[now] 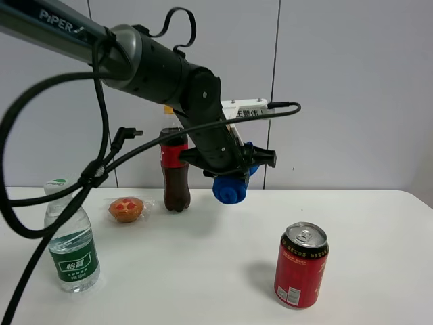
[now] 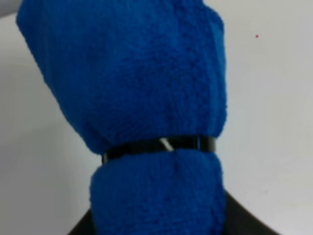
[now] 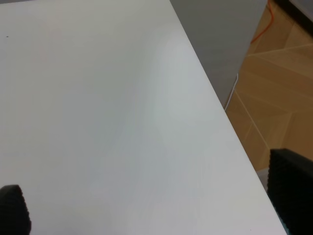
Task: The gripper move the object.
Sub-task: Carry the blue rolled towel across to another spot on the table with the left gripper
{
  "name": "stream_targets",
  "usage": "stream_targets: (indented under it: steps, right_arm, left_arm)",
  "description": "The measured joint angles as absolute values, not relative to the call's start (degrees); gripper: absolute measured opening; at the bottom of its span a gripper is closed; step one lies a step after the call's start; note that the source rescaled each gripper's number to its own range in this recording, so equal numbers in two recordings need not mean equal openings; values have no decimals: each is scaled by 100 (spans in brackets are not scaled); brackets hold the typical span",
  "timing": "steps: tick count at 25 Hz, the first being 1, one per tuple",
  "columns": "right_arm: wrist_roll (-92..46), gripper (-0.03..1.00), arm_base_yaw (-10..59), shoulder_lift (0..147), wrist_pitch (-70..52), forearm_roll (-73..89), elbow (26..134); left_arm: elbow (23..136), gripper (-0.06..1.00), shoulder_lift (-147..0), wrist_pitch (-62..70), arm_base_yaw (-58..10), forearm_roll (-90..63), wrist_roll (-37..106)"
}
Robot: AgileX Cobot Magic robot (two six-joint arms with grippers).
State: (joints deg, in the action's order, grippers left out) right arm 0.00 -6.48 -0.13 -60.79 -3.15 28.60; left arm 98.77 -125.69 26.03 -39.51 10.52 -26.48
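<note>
A rolled blue towel (image 1: 229,189) bound by a black band hangs above the white table (image 1: 203,271), behind its middle. My left gripper (image 1: 233,177) is shut on it and holds it clear of the surface. In the left wrist view the blue towel (image 2: 142,88) fills the middle of the frame, and the band crosses it low down. My right gripper (image 3: 151,200) is open and empty over bare table near the table's edge. Its black fingertips (image 3: 291,188) show at the sides of the right wrist view. It does not show in the exterior view.
A cola bottle (image 1: 175,169) stands at the back, just left of the towel. A wrapped pastry (image 1: 126,208) lies to its left. A water bottle (image 1: 71,237) stands front left. A red can (image 1: 301,265) stands front right. The wood floor (image 3: 274,98) lies beyond the table edge.
</note>
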Motion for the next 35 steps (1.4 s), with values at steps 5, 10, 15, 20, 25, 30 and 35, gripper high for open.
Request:
stream_targets:
  steps: [5,10,15,20,25,30,35]
  right_arm:
    - [0,100,-648,-13,-6079,-315,2860]
    - [0,100,-648,-13,-6079,-315,2860]
    - [0,100,-648,-13,-6079,-315,2860]
    - [0,100,-648,-13,-6079,-315,2860]
    - [0,100,-648,-13,-6079,-315,2860]
    - [0,100,-648,-13,-6079,-315,2860]
    - [0,100,-648,-13,-6079,-315,2860]
  left_arm:
    - [9877,1,-12104,3317,-3951,1049,-2588]
    - [9877,1,-11580,3797,-3951,947,-2581]
    - [9877,1,-11131,4273,-3951,715,-2564]
    - [9851,1,-10998,4762,-3951,550,-2340]
    - [9164,1,-10830,4619,-3960,260,-2289]
    - [7996,1,-10346,3924,-3970,34,-2303]
    - [6936,1,-9815,3305,-3970,0,-2697]
